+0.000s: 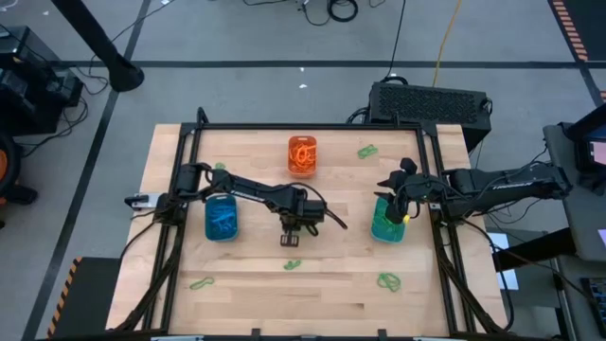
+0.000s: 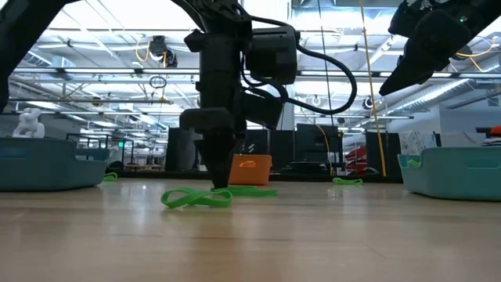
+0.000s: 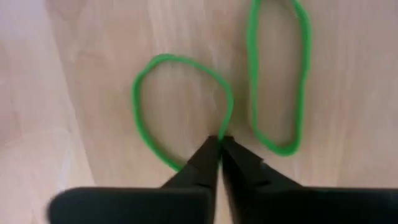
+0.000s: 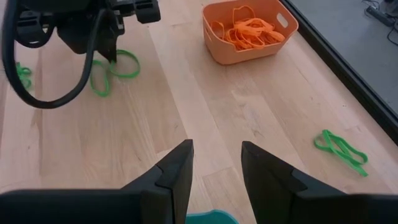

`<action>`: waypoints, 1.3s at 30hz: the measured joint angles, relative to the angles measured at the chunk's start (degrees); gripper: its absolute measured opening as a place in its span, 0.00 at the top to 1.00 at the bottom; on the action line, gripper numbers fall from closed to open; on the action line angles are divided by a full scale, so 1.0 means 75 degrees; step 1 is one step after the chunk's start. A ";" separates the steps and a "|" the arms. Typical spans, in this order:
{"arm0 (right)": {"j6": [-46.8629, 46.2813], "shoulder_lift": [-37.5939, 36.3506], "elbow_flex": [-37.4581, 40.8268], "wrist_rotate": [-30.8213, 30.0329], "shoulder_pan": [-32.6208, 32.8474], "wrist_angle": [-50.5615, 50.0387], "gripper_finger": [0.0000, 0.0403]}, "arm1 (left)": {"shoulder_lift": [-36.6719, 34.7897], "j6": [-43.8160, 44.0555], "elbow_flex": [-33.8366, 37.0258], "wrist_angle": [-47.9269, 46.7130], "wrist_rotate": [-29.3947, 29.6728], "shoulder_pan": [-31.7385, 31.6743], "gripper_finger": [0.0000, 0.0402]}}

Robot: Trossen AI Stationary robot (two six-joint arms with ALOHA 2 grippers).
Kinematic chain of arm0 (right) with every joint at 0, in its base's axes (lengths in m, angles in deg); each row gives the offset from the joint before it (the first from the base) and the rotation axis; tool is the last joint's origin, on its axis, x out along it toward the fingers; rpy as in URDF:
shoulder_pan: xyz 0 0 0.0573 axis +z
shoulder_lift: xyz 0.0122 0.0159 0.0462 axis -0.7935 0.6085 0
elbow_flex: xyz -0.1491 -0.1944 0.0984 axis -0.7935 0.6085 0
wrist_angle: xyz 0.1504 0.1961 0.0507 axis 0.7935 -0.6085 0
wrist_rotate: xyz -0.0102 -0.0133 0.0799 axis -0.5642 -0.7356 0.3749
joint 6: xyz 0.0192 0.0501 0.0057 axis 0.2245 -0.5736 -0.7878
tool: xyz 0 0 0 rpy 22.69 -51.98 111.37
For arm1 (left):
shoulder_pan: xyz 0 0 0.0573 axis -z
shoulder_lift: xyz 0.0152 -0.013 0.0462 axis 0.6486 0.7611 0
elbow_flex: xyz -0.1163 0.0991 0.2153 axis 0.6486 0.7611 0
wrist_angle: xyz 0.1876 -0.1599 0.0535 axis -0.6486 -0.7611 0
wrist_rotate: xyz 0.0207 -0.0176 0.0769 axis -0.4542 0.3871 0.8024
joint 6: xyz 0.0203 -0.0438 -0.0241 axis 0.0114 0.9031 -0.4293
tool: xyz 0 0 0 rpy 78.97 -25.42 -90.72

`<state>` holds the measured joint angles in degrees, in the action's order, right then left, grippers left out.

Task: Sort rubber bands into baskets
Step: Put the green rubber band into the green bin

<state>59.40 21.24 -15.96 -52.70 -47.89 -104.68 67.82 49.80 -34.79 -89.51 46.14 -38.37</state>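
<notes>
- Three baskets stand on the wooden table (image 1: 170, 303): a blue basket (image 1: 222, 219) toward the left, an orange basket (image 1: 302, 155) at the far middle holding orange bands, and a teal basket (image 1: 385, 224) toward the right.
- Two dark arms reach in. The left gripper (image 1: 292, 237) is down at mid-table, between the blue basket and the teal one, well apart from both. The right gripper (image 1: 405, 194) hangs above the teal basket, its fingers spread apart and holding nothing.
- Two green rubber bands (image 3: 217, 112) lie flat side by side directly under the left gripper. Their long axes run forward, away from the fingertips.
- The left fingertips (image 3: 214, 155) are pinched together on the strand of the nearer loop, tips at the wood.
- Other green bands lie scattered, one at the far right (image 1: 367, 151) and two near the front edge.
- Judging by colour, the pinched band belongs in the teal basket, which lies to the left gripper's right, under the waiting right arm.
</notes>
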 joint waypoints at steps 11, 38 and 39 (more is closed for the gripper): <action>0.0050 -0.0078 0.0000 0.0003 -0.0003 -0.0337 0.68 | -0.0388 0.0449 -0.0262 0.0696 0.1093 0.0003 0.99; -0.0002 -0.0920 0.0000 0.0000 -0.0003 -0.0286 0.68 | 0.1459 0.1878 -0.0310 1.1735 0.0742 0.0169 1.00; 0.0001 -0.0924 0.0000 -0.0003 -0.0003 -0.0248 0.68 | 0.1646 0.2101 -0.0408 1.1930 0.0725 0.0144 1.00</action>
<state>59.41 14.31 -15.96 -52.72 -47.91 -106.54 80.17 65.55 -37.85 -0.04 51.58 -37.29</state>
